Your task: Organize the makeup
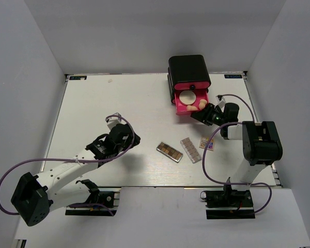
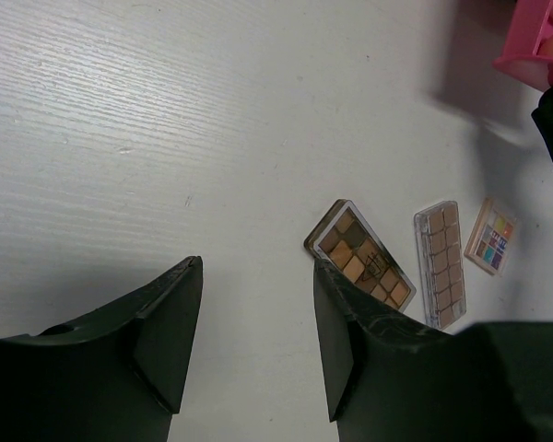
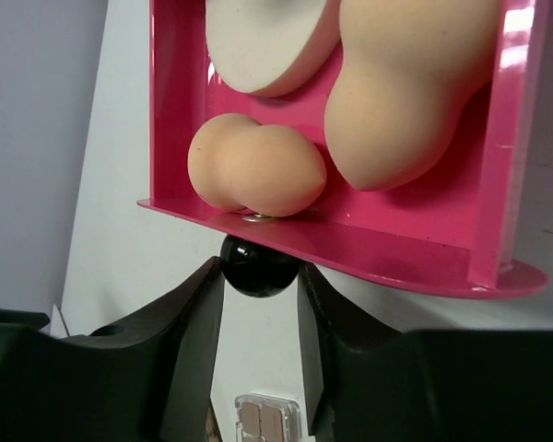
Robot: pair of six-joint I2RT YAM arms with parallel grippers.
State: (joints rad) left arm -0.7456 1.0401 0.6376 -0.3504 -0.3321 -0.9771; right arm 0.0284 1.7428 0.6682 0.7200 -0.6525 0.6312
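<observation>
The pink drawer (image 1: 176,99) of the black box (image 1: 188,68) is pulled open. It holds the round cream puff (image 1: 186,97) and two beige egg sponges (image 3: 258,170) (image 3: 405,92). My right gripper (image 3: 260,276) is shut on the drawer's black knob (image 3: 258,267) at its front edge. It also shows in the top view (image 1: 199,113). The brown palette (image 1: 169,152), clear pinkish palette (image 1: 190,150) and small multicolour palette (image 1: 206,144) lie on the table in front of the box. My left gripper (image 2: 256,276) is open and empty, left of the brown palette (image 2: 359,256). The lavender stick is out of view.
The white table (image 1: 113,103) is walled by grey panels on three sides. The drawer's pink corner (image 2: 535,41) shows at the top right of the left wrist view. The right arm's purple cable (image 1: 212,155) loops beside the small palette.
</observation>
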